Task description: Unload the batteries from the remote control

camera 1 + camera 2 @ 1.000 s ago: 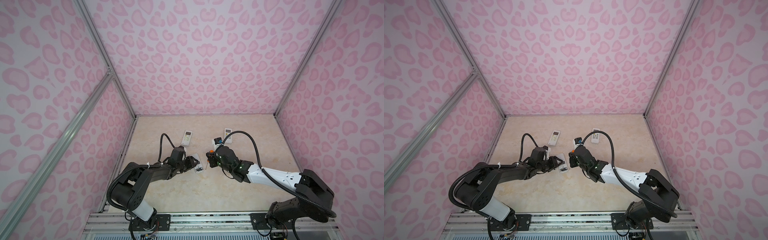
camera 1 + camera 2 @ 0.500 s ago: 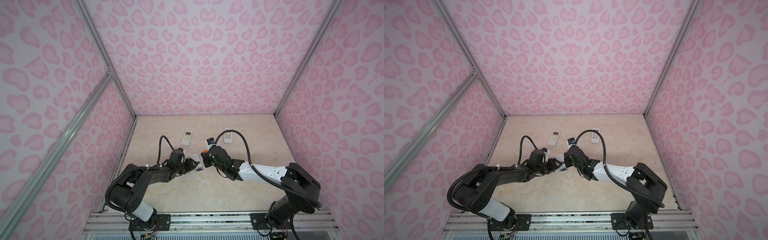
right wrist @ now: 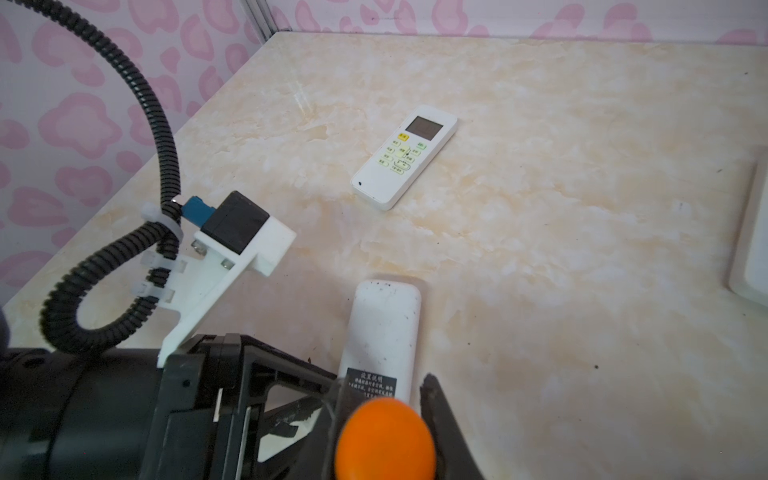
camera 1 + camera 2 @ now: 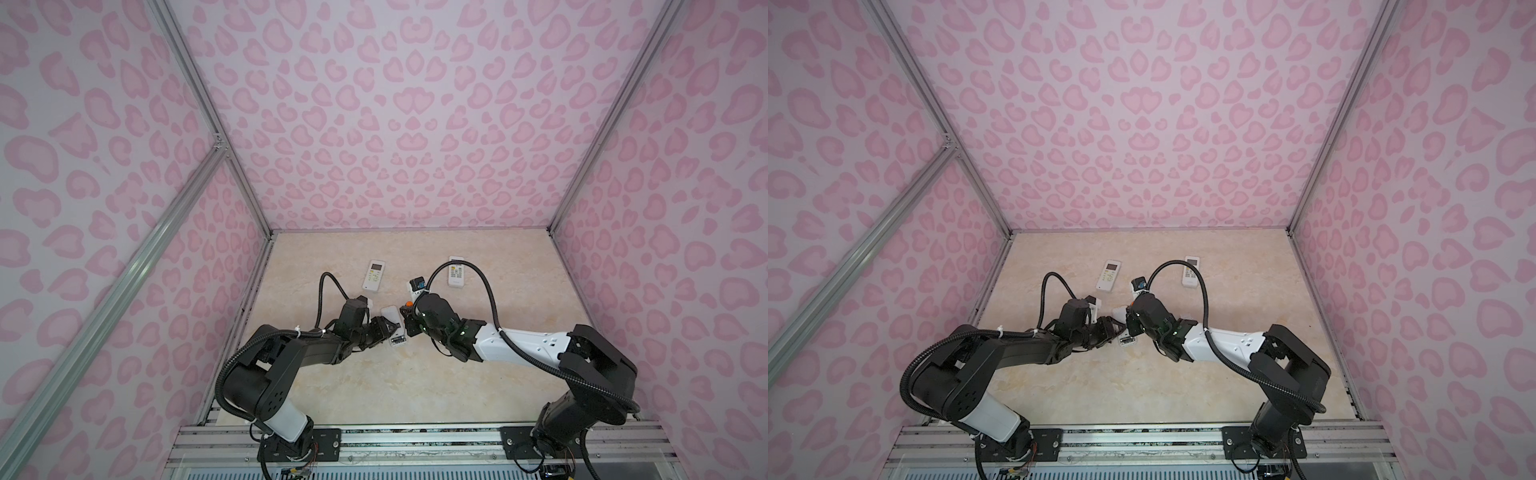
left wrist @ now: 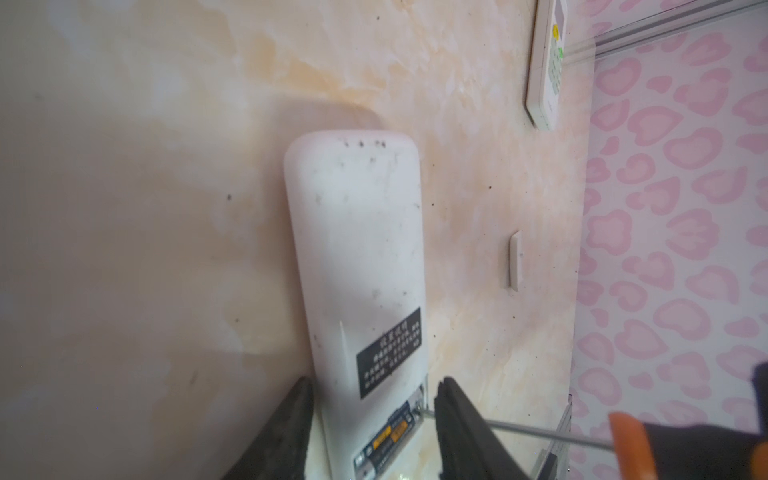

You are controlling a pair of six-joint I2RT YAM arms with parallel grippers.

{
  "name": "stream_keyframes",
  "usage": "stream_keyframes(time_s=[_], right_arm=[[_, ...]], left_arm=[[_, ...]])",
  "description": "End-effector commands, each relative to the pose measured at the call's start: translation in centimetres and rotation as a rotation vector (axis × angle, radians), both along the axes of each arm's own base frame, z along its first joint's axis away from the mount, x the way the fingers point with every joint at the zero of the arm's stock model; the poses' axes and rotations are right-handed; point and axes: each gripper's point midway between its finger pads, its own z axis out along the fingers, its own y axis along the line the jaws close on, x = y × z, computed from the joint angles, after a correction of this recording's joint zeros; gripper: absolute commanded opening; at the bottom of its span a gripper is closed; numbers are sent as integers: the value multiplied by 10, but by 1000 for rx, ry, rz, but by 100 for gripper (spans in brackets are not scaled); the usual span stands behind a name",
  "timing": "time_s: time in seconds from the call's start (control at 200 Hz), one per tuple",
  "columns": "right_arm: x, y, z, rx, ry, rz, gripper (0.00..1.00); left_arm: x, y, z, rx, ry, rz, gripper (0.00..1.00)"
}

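A white remote control lies face down at mid-table, seen in both top views. Its battery bay is uncovered, and black-and-gold batteries sit inside. My left gripper is part open around the remote's sides at the bay end. My right gripper is shut on an orange-handled screwdriver. Its steel shaft reaches across, with the tip at the corner of the bay beside the batteries.
Two more white remotes lie face up farther back, one behind on the left and one on the right. A small white cover lies beside the face-down remote. Pink patterned walls enclose the table.
My right arm has swung left with the screwdriver and brought its tip to the remote's battery bay. My left gripper has narrowed slightly around the remote.
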Motion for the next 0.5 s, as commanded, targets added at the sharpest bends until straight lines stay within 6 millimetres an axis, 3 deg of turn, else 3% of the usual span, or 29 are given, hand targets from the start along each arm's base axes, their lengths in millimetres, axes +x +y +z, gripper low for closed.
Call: stream_keyframes(time_s=[0.0, 0.495], right_arm=[[2, 0, 3, -12, -23, -9, 0], [8, 4, 10, -35, -54, 3, 0]], left_arm=[[-9, 8, -16, 40, 62, 15, 51], [-9, 8, -17, 43, 65, 16, 51]])
